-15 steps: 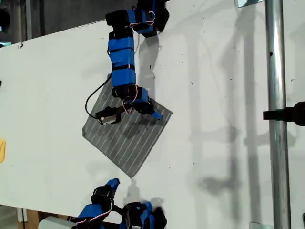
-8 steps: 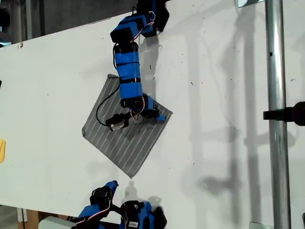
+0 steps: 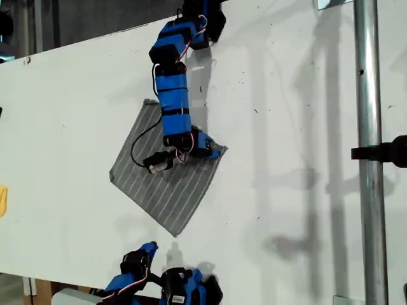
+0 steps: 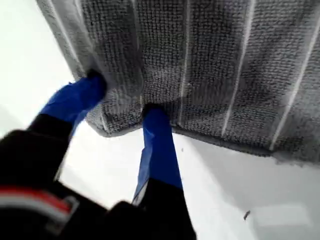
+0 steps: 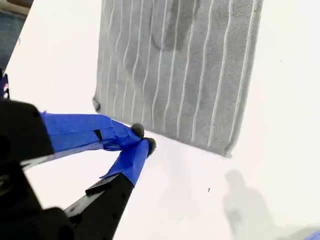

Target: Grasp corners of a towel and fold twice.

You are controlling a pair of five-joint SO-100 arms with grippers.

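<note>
The grey pinstriped towel (image 3: 166,190) lies flat on the white table, turned like a diamond in the exterior view. My first gripper (image 3: 213,151) reaches down from the far arm onto the towel's corner at the exterior view's right. In the first wrist view its blue fingers (image 4: 157,145) stand apart, tips pressed at the hemmed edge of the towel (image 4: 210,65) with a ridge of cloth bunched between them. My second gripper (image 5: 142,139) is shut on nothing, over bare table short of the towel (image 5: 175,65); it sits at the near edge (image 3: 149,249). The nearest corner (image 3: 175,234) lies free.
A metal pole (image 3: 369,152) with a black clamp (image 3: 385,152) stands at the exterior view's right. The first arm's black cable (image 3: 137,143) loops over the towel. The white table (image 3: 299,127) ends just behind the second arm's base (image 3: 184,289).
The first arm has come straight down and its gripper settled on the towel's corner at the exterior view's right, which has pulled in slightly. The second arm has barely moved.
</note>
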